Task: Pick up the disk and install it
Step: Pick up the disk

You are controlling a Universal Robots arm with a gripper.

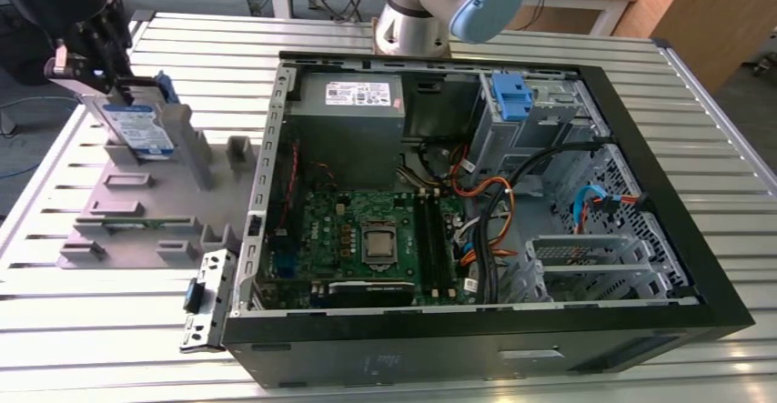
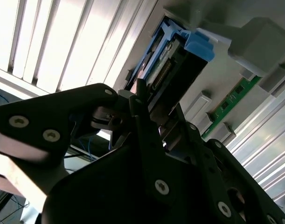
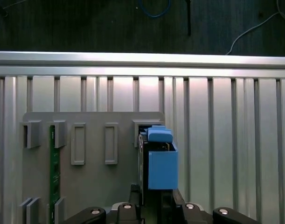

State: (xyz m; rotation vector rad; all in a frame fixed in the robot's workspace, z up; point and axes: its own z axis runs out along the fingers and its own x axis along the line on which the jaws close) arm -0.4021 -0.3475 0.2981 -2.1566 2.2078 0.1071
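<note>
The disk point(image 1: 140, 128) is a silver drive with a white and blue label in a blue plastic frame. It stands on edge at the far end of a grey holder point(image 1: 146, 212), at the exterior view's left. My gripper point(image 1: 122, 89) comes down from above and is shut on the disk's upper end. In the first wrist view the disk's blue frame point(image 3: 162, 168) runs out from between my fingers point(image 3: 135, 192) towards a slot in the holder. In the second wrist view the fingers point(image 2: 137, 100) clamp the disk point(image 2: 179, 60) by its connector edge.
An open computer case point(image 1: 680, 266) lies flat in the middle of the slatted metal table point(image 1: 73, 348), with a power supply point(image 1: 352, 103), a motherboard point(image 1: 364, 239) and a drive cage with a blue latch tab point(image 1: 512, 94). A green memory stick point(image 3: 52, 172) sits in the holder.
</note>
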